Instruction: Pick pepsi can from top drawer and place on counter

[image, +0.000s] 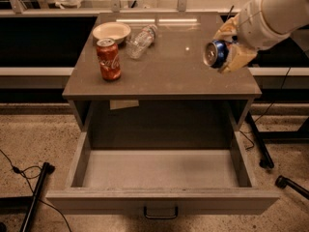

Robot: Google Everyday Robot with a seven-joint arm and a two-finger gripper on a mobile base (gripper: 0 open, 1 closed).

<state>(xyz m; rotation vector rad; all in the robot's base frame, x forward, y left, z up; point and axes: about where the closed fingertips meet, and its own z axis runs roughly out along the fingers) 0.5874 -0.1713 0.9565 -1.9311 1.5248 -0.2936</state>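
My gripper [225, 48] comes in from the upper right and is shut on the blue pepsi can [215, 53]. The can lies on its side in the fingers, its silver end facing the camera. It hangs above the right part of the grey-brown counter [169, 66], clear of the surface. The top drawer [161, 168] stands pulled fully out below the counter and shows a bare grey floor. Its dark pull handle [161, 212] is on the front panel.
A red Coca-Cola can [108, 59] stands upright on the counter's left. A white bowl [111, 32] and a clear plastic bottle [141, 41] lying on its side are at the back left. Black stand legs [35, 193] and cables lie on the speckled floor.
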